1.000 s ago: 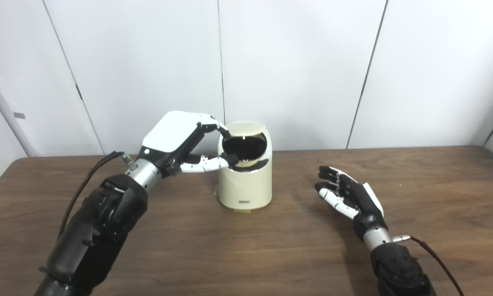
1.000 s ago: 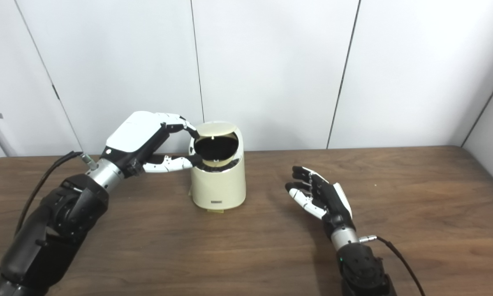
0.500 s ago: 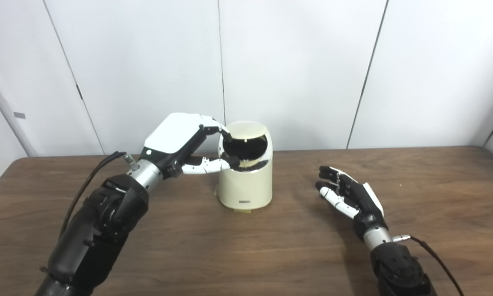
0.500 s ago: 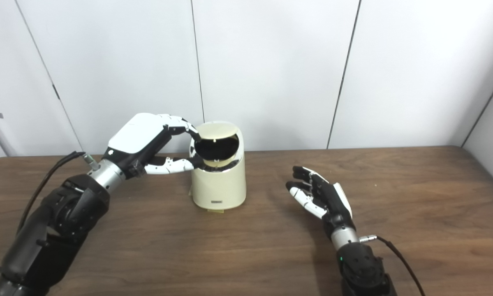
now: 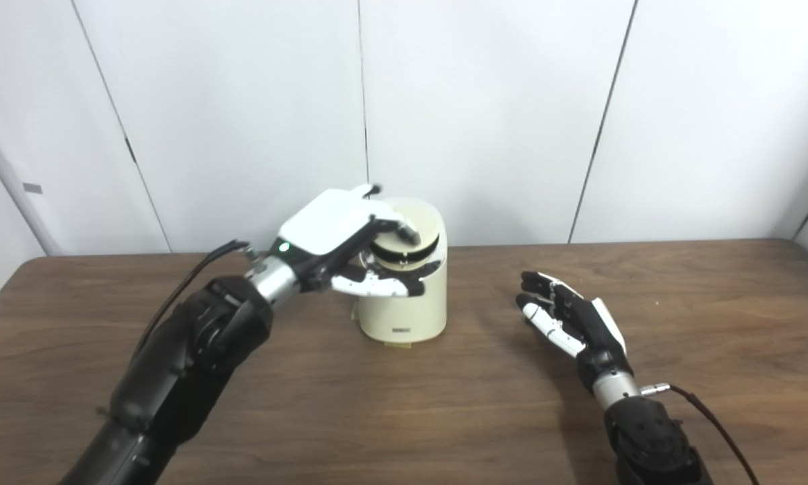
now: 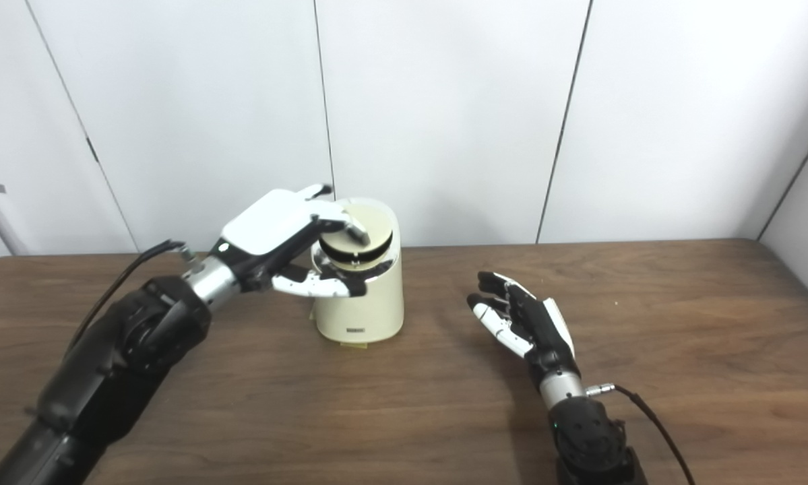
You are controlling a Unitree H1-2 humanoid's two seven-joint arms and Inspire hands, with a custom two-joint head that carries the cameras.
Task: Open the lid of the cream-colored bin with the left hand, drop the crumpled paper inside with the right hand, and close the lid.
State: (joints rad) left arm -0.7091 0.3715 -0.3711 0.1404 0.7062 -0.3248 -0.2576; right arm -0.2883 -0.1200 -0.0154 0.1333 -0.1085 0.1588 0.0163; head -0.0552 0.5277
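Cream-colored bin [image 5: 404, 306] upright on brown table [image 5: 444, 417], centre-left, close to white panelled wall [image 5: 484, 114]. Small tan scrap [image 5: 398, 345] poking out under bin's front base.

Lid [image 5: 414, 229] tilted, partly lowered over the mouth; dark crescent of opening showing beneath its front edge, shiny inner ring [image 6: 377, 267] visible below that. So lid neither fully up nor flat shut.

Left hand [image 5: 339, 239] over bin's top from the left side, white back facing up. Fingers [image 5: 393, 228] curled down onto lid's upper face, touching it. Thumb [image 5: 377, 286] stretched across bin's front just under the rim, against or v. near the wall; contact can't be confirmed. Pressing on lid rather than clasping; not wrapped round anything, one finger apart from the others. Left forearm reaching in low across table from bottom-left, cable [image 5: 195, 269] trailing off wrist.

Right hand [image 5: 569, 320] well apart from bin, to its right, hovering just above table, palm turned toward the left, fingers loosely spread and slightly bent. Holding nothing. Cable [image 5: 707, 411] running off right wrist.

Crumpled paper: not seen anywhere in either view; whether inside bin can't be told, interior too dark.
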